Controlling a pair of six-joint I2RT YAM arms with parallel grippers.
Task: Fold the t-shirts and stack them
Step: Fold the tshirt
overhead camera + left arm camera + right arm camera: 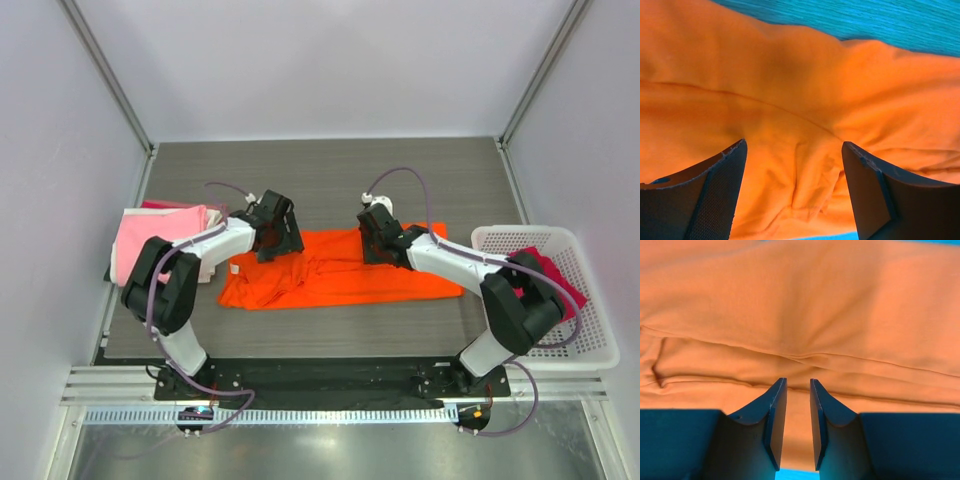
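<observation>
Folding orange tee (340,278), bench (330,180) centre: L pincer (794,145) wide open, R pincer (796,381) a slit, both empty. Pink tees (150,238) piled at 9 o'clock; red tee (562,278) waits in basket (600,335), 3 o'clock.

No writing, label, number or sign can be read; nothing legible is seen on the orange t-shirt (340,280) or on the basket (594,342) beside it.

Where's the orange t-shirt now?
In the top view, the orange t-shirt lies spread at the middle of the table, between the pink shirts at left and the white basket at right.
</observation>
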